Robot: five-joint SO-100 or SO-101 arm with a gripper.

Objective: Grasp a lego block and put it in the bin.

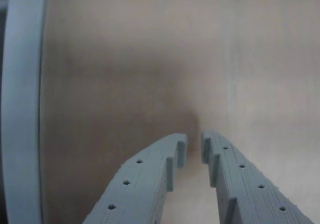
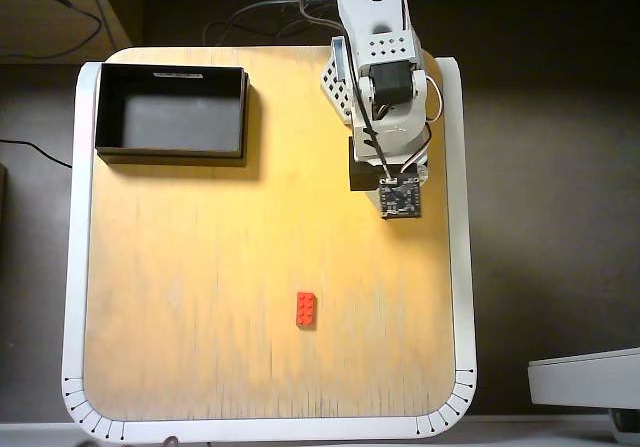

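One red lego block (image 2: 306,309) lies alone on the wooden table (image 2: 200,287), well apart from the single black bin (image 2: 171,112) at the far left corner. The arm's gripper (image 1: 194,143) hangs over bare wood, its fingertips nearly together, holding nothing.

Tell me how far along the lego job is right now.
Nothing looks done yet: the lego block lies on the table, and the bin looks empty. The gripper holds nothing, fingertips nearly together over bare wood. Reaching, grasping and dropping remain.
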